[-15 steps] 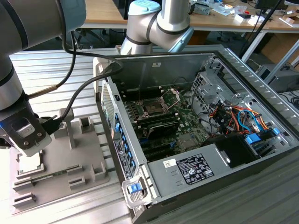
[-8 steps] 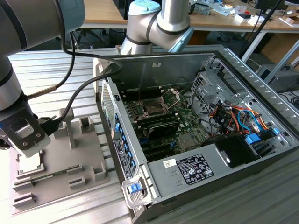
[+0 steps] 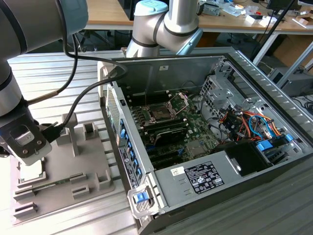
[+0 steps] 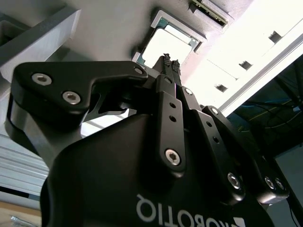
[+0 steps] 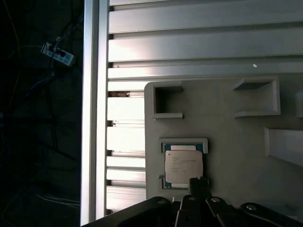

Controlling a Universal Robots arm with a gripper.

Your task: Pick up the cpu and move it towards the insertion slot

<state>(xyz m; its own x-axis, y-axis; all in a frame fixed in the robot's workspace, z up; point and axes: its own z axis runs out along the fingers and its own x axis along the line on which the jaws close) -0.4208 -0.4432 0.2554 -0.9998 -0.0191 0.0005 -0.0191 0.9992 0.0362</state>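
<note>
Pincer [image 5: 199,181] hangs just over one edge of the cpu [image 5: 183,163], fingertips drawn together, gripping nothing. Cpu lies seated in its recess of the grey tray [image 5: 227,142], not lifted. Insertion slot [image 3: 161,113] sits well apart from the pincer, inside the case [image 3: 161,73]; pick-up and transfer both outstanding.

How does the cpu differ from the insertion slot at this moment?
The cpu has a pale silver top; the slot is dark inside a metal frame. The cpu lies in a recess of the grey tray, outside the case; the slot sits inside the case. Both are square.
</note>
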